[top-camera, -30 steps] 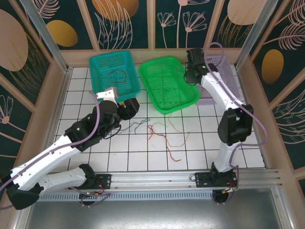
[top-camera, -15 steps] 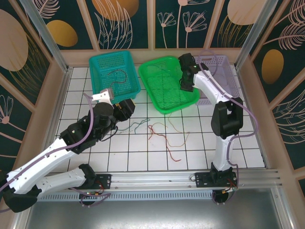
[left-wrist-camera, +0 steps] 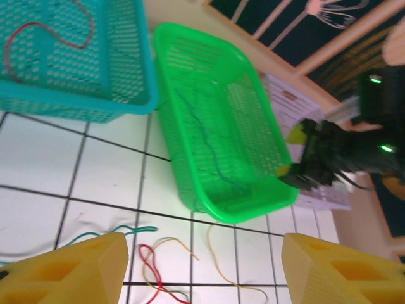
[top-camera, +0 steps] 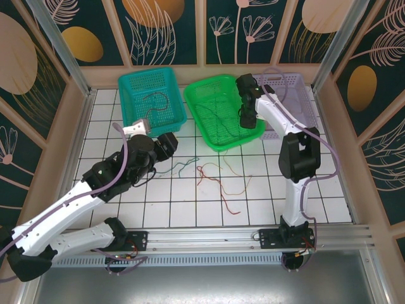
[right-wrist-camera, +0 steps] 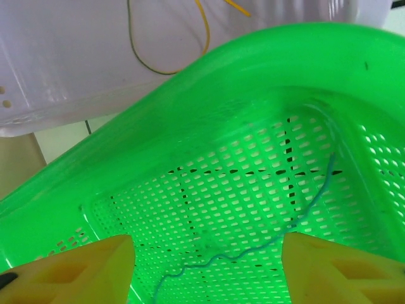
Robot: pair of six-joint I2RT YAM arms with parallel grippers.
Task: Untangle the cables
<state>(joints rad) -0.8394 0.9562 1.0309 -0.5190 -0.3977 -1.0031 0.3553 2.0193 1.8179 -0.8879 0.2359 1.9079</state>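
Note:
Loose cables lie tangled on the white tiles: a red cable [top-camera: 218,185] [left-wrist-camera: 152,266], a tan-yellow cable [top-camera: 239,170] [left-wrist-camera: 223,266] and a green cable [top-camera: 183,166] [left-wrist-camera: 120,230]. My left gripper [top-camera: 169,144] [left-wrist-camera: 202,240] hovers open just left of them, nothing between its yellow fingers [left-wrist-camera: 76,269]. My right gripper [top-camera: 245,120] [right-wrist-camera: 207,240] stands open over the green basket [top-camera: 250,136] [right-wrist-camera: 209,120], above a blue cable [right-wrist-camera: 253,251] [left-wrist-camera: 209,145] lying on the basket's floor.
A teal basket [top-camera: 130,85] [left-wrist-camera: 142,69] at the back left holds a red-brown cable [top-camera: 158,101] [left-wrist-camera: 44,28]. A lavender basket [top-camera: 297,95] [right-wrist-camera: 76,63] at the back right holds a yellow cable [right-wrist-camera: 171,63]. Low walls ring the tiled floor.
My right gripper lowered over the green basket and opened; the blue cable now lies in that basket. The left gripper shifted slightly left.

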